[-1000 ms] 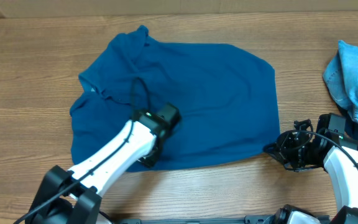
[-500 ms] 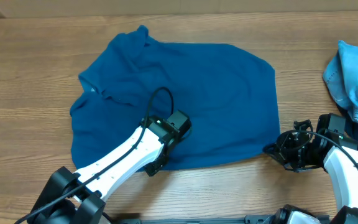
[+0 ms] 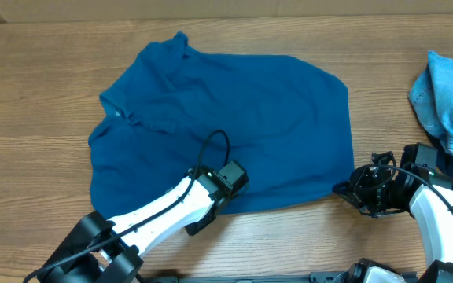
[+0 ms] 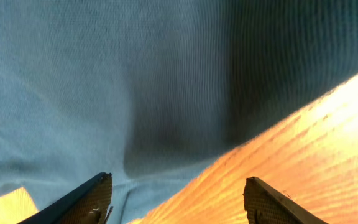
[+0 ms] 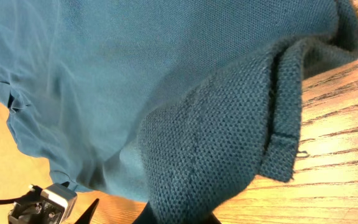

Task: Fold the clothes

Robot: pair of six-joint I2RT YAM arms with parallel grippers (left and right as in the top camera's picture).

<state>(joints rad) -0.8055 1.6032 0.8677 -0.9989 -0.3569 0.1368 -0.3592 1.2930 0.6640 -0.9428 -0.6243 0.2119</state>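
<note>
Tabletop (image 3: 38, 118), blue shirt (image 3: 242, 110); left hand (image 4: 179, 194) spread at hem, right hand (image 3: 348, 189) tight on corner.

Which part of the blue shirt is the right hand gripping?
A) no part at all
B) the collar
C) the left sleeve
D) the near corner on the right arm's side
D: the right hand is shut on the blue shirt at that corner, and the wrist view shows the fabric bunched there.

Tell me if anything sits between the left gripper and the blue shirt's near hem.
Nothing visible does. The left gripper hangs open right over the blue shirt at its hem; between its fingers only fabric and bare table show.
</note>
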